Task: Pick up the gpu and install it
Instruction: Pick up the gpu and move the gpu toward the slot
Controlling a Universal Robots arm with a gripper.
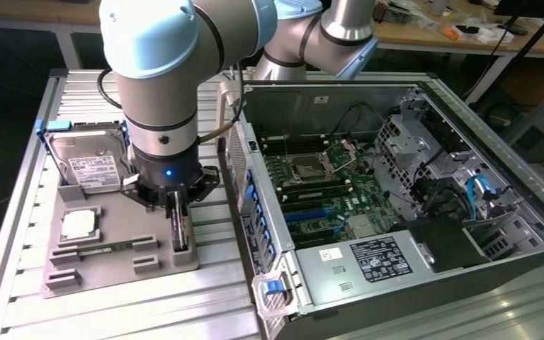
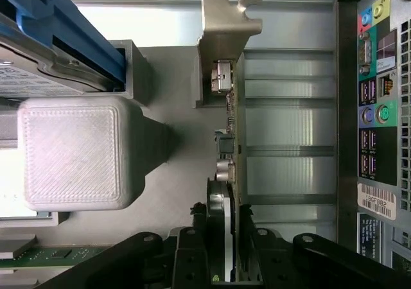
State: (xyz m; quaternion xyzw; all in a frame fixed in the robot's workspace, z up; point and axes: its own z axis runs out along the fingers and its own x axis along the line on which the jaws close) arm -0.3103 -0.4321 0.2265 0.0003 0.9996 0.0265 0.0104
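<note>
The gpu [image 1: 180, 230] stands on edge in a slot of the grey holder tray [image 1: 111, 280], on the exterior view's left of the open computer case [image 1: 376, 177]. My gripper [image 1: 178, 205] reaches straight down over it. In the wrist view the gpu [image 2: 235, 109] appears edge-on, a thin brownish board with a silvery metal bracket [image 2: 225, 32] at its far end. My gripper [image 2: 231, 263] is closing its black fingers [image 2: 199, 253] on both faces of the card's near end. The card still sits in its slot.
The tray also holds a silver hard drive [image 1: 88, 166] in a blue frame, a processor chip [image 1: 78, 225] and a green memory stick [image 1: 111, 248]. A grey tray post [image 2: 70, 151] stands beside the card. The case's rear ports [image 2: 372, 109] lie close by, and its motherboard [image 1: 319, 191] lies exposed.
</note>
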